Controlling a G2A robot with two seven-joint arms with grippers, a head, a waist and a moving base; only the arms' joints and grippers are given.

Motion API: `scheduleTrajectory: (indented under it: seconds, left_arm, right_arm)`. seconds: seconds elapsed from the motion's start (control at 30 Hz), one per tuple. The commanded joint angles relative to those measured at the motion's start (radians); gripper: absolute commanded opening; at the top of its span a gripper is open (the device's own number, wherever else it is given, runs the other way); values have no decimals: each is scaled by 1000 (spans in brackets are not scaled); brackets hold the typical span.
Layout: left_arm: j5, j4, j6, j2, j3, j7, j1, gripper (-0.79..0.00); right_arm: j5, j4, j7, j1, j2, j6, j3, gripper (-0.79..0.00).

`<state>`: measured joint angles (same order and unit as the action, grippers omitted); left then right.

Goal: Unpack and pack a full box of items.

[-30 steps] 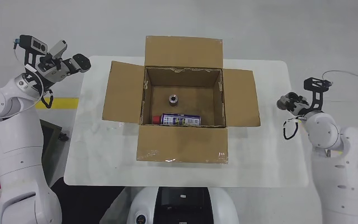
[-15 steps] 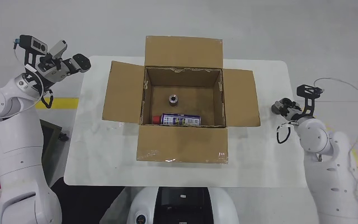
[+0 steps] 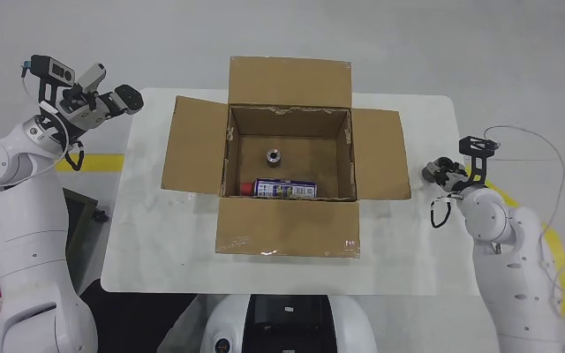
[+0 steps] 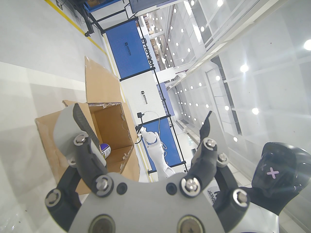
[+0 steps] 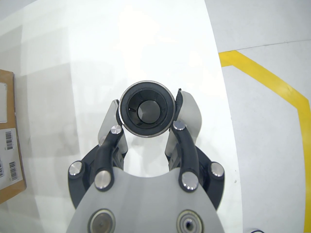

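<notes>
An open cardboard box [image 3: 290, 231] stands mid-table with its flaps spread. Inside lie a blue spray can [image 3: 286, 188] along the near wall and a small metal ring [image 3: 274, 158] on the floor. My right gripper [image 5: 147, 107] is shut on a black-and-steel bearing ring [image 5: 147, 109], held over the table's right side, just past the box's right flap [image 3: 383, 153]; in the top view that gripper [image 3: 439, 170] sits near the table's right edge. My left gripper [image 4: 143, 124] stands open and empty, raised off the table's far left corner [image 3: 113, 102], facing the box [image 4: 107, 124].
The white table [image 3: 168, 247] is bare around the box on its near left and near right. Yellow floor tape [image 5: 272, 78] runs beyond the table's right edge. A dark bin [image 3: 79, 216] sits on the floor to the left.
The right arm has moved inward and lower, bringing the held ring from just inside the table's right edge to closer to the box flap. The left arm stayed still.
</notes>
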<state>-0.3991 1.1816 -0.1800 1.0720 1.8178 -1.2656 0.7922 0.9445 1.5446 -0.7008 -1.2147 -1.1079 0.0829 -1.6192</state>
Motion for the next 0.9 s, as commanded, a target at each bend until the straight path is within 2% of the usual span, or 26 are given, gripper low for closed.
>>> scheduleTrajectory:
  seconds: [0.0, 0.07, 0.13, 0.17, 0.2, 0.6, 0.87]
  left_arm:
    - [0, 0, 0, 0, 0, 0, 0, 0]
    - [0, 0, 0, 0, 0, 0, 0, 0]
    - [0, 0, 0, 0, 0, 0, 0, 0]
    - [0, 0, 0, 0, 0, 0, 0, 0]
    - [0, 0, 0, 0, 0, 0, 0, 0]
    - [0, 0, 0, 0, 0, 0, 0, 0]
    - [0, 0, 0, 0, 0, 0, 0, 0]
  right_arm:
    - [2, 2, -9, -2, 1, -8, 2, -342]
    - [5, 3, -15, -4, 1, -13, 4, -336]
    - [6, 5, -16, -6, 2, -17, 5, -289]
    - [6, 8, -16, -7, 2, -18, 5, -68]
    - [6, 13, -14, -8, 2, -16, 3, 0]
    - [-25, 169, 33, -47, 7, 17, -69, 0]
    - [-69, 260, -10, 15, 10, -32, -59, 0]
